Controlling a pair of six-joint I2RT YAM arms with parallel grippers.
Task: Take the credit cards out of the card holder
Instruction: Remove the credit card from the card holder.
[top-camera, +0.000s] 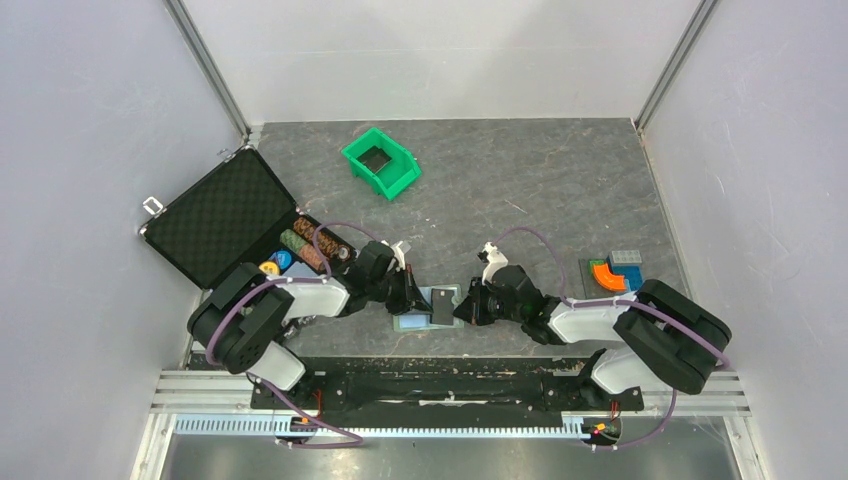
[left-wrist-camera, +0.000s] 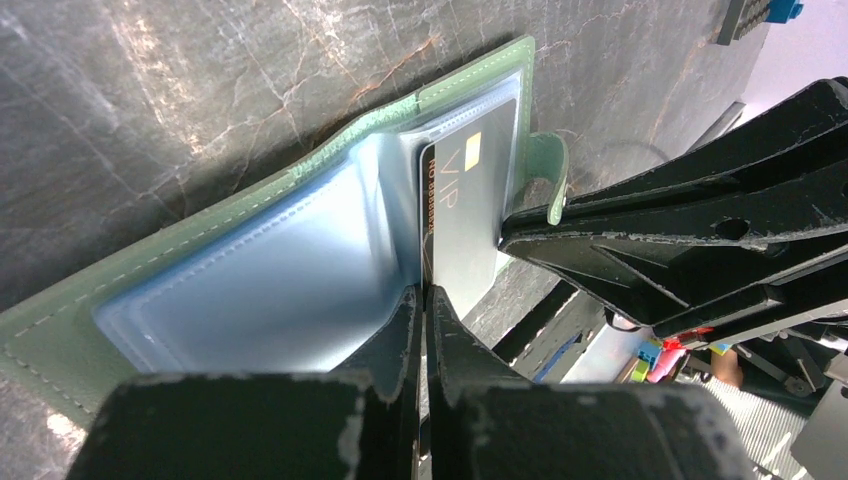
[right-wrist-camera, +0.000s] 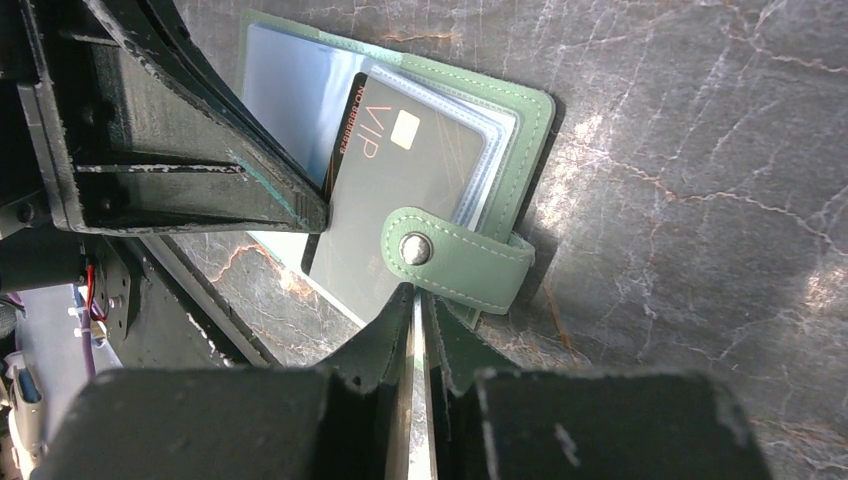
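- Extracting the credit card (left-wrist-camera: 465, 215) is the step in hand. The card sits partly out of the card holder (left-wrist-camera: 50, 345), dark face showing, directly ahead of the left fingertips and overlapping the clear sleeve (left-wrist-camera: 280, 290).
- Left gripper (left-wrist-camera: 425, 300): jaws closed on the near edge of the card. It is a thin edge pinch, so it looks liable to slip.
- Right gripper (right-wrist-camera: 418, 295): jaws closed, apparently pinching the holder at its closing tab (right-wrist-camera: 455, 258), just ahead of its own fingertips. This serves as the anchor.
- The holder lies spread open on the table (right-wrist-camera: 700, 200) between the two grippers, whose tips come close together across the card.
- Draw the card straight back toward the left wrist, away from the right gripper and in line with the sleeve opening. A sideways pull would likely jam a corner in the pocket.
- Pull slowly and low. If the holder lifts or drags with the card, the anchor is insufficient.
- Do not twist the left wrist. The card is thin, and rotation could lever it out of the pinch.
- Watch clearance: the right gripper's tip lies just beside the card's far edge.
- Whether other cards sit in the deeper sleeves cannot be told. Check once this one is clear of the holder.
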